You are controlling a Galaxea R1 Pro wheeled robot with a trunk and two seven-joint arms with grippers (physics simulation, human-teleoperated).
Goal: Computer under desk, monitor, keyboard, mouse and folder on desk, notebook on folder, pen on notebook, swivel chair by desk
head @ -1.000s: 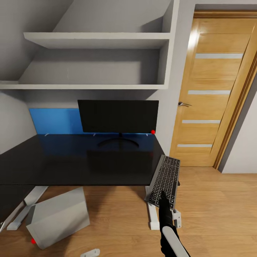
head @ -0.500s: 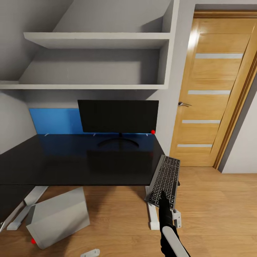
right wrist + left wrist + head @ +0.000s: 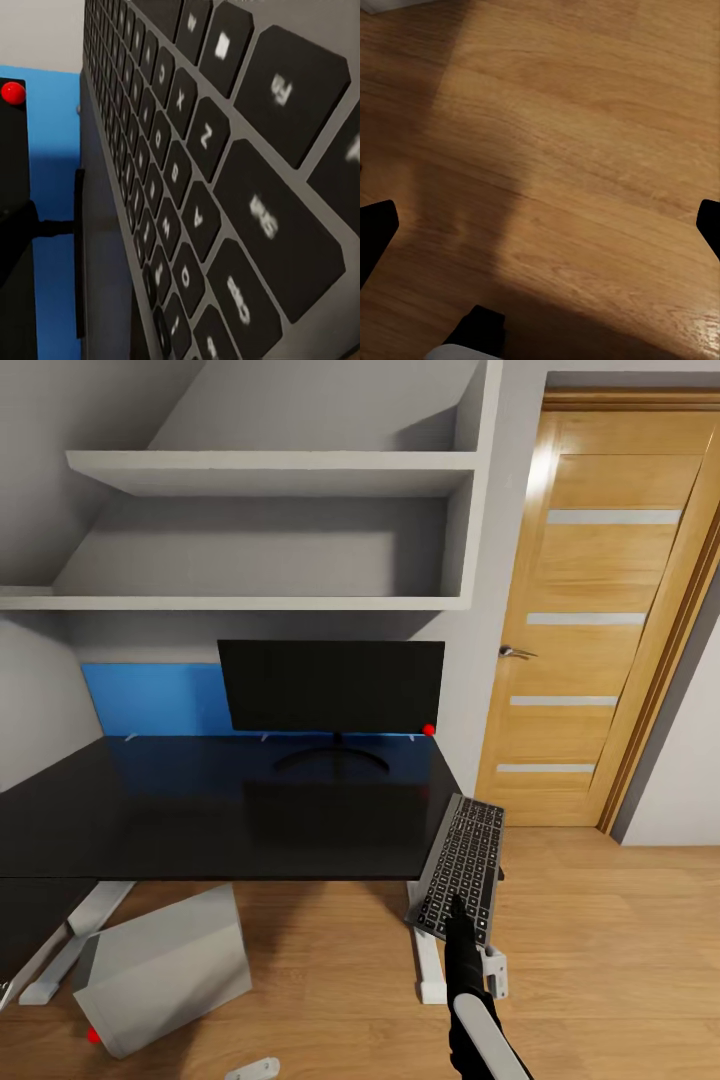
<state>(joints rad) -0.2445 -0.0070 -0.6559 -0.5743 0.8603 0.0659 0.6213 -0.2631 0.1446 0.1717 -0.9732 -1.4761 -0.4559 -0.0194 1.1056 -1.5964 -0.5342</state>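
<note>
We record a large desk with a glossy black top (image 3: 200, 810) and white legs, set against a pale grey wall beneath two built-in grey shelves (image 3: 270, 470); both shelves hold nothing that we can see.

On the desk, towards the back, stands a wide black flat monitor (image 3: 331, 685) on a thin curved black foot, with a red dot at its lower right corner. Behind it a bright blue wall panel (image 3: 150, 700) runs along the wall.

Under the desk, on the light wood floor (image 3: 600, 960), sits a plain light grey box-shaped computer tower (image 3: 165, 970), turned at an angle, a red dot at one lower corner.

At the desk's right edge we note a slim full-size keyboard, grey frame with black keys (image 3: 462, 863), tilted and reaching past the desk edge. The right end effector (image 3: 457, 920), black on a white and black arm, meets its near end; we cannot tell from the head view whether its fingers are clamped. In the right wrist view the keyboard (image 3: 225, 172) lies very close, its keys blurred.

In the left wrist view the left end effector (image 3: 540, 232) hangs over bare floor, its dark fingertips (image 3: 375, 232) wide apart.

An oak door (image 3: 600, 610) with pale stripes stands at the right.
</note>
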